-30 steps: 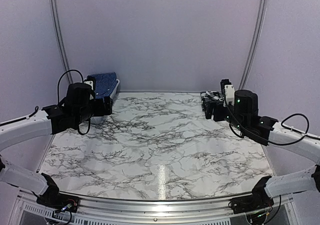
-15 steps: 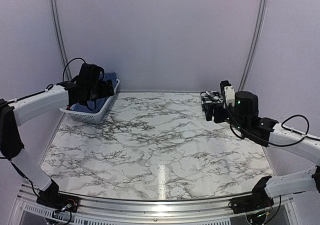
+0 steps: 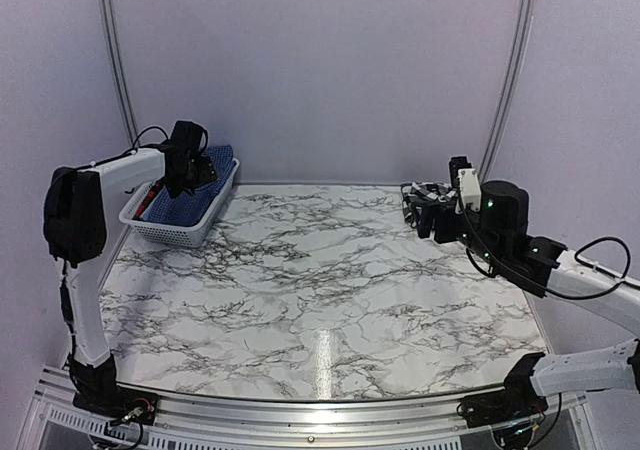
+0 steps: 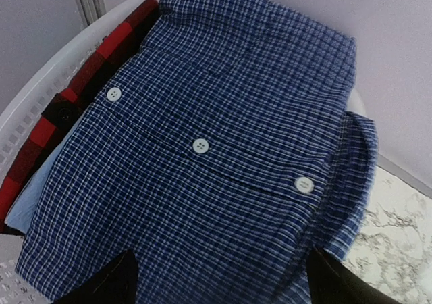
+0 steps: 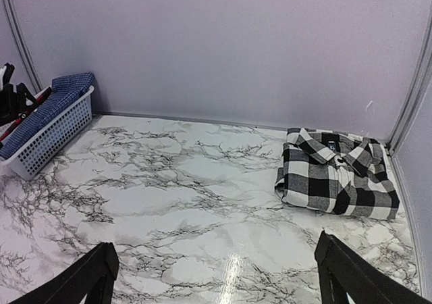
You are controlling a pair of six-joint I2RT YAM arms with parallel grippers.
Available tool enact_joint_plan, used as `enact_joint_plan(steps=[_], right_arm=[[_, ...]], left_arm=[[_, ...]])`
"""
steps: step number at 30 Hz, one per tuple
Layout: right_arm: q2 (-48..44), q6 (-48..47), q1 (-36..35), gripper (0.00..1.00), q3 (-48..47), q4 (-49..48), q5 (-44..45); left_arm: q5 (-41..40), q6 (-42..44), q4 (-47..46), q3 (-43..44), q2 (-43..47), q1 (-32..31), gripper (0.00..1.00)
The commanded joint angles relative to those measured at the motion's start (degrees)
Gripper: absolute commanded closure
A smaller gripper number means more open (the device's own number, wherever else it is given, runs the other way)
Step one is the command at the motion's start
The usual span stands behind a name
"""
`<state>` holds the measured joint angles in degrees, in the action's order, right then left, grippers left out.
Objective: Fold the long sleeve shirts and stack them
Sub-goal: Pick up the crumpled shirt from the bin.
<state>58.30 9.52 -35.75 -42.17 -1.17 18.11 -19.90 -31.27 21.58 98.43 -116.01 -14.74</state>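
Note:
The dark blue checked shirt [image 4: 216, 148] with white buttons lies folded on top of the pile in the white basket [image 3: 185, 225] at the back left. My left gripper [image 4: 226, 287] hangs open just above it, one dark fingertip at each side of the cloth. From above, that left gripper [image 3: 200, 170] sits over the basket, with the blue shirt [image 3: 218, 156] showing behind it. The black-and-white plaid shirt [image 5: 337, 175] lies folded on the table at the back right. My right gripper [image 5: 216, 277] is open and empty, above the table short of it.
A red-and-black checked cloth [image 4: 81, 88] and a pale blue cloth [image 4: 34, 189] lie under the blue shirt against the basket's rim [image 4: 40, 94]. The marble table [image 3: 320, 290] ends at purple walls. From above, the right gripper [image 3: 428, 215] hides most of the plaid shirt.
My left gripper has swung down and back from in front of the basket to over it, pointing down at the blue shirt. The right arm has shifted slightly right.

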Motion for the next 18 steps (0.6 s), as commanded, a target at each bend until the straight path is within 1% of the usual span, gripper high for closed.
enact_joint_plan(steps=[1,5,7,8,10,13,18], right_arm=[[-2.0,0.36,-0.43,0.01,-0.09,3.01,-0.88],[-4.24,1.19,-0.41,0.01,0.23,4.17,-1.34],[-5.27,1.73,-0.38,0.01,0.73,4.31,-1.72],[-5.71,1.92,-0.38,0.01,0.92,4.46,-1.82],[-6.2,2.27,-0.45,0.02,1.14,4.95,-1.67],[-6.67,2.69,-0.41,0.02,1.09,5.66,-1.73],[-7.44,2.86,-0.45,0.01,0.91,6.56,-1.62]], left_arm=[[1.92,-1.95,5.03,5.85,-7.26,3.05,0.14],[2.28,-2.1,6.93,12.29,-13.18,4.63,0.25],[2.82,-1.62,7.14,15.03,-15.69,5.06,0.29],[3.23,-1.46,7.55,16.51,-17.35,5.26,0.34],[4.59,-1.3,8.36,19.37,-19.94,5.73,0.38],[6.05,-1.47,8.77,22.48,-22.68,6.5,0.5],[7.78,-0.37,8.86,25.8,-25.07,7.31,0.76]])
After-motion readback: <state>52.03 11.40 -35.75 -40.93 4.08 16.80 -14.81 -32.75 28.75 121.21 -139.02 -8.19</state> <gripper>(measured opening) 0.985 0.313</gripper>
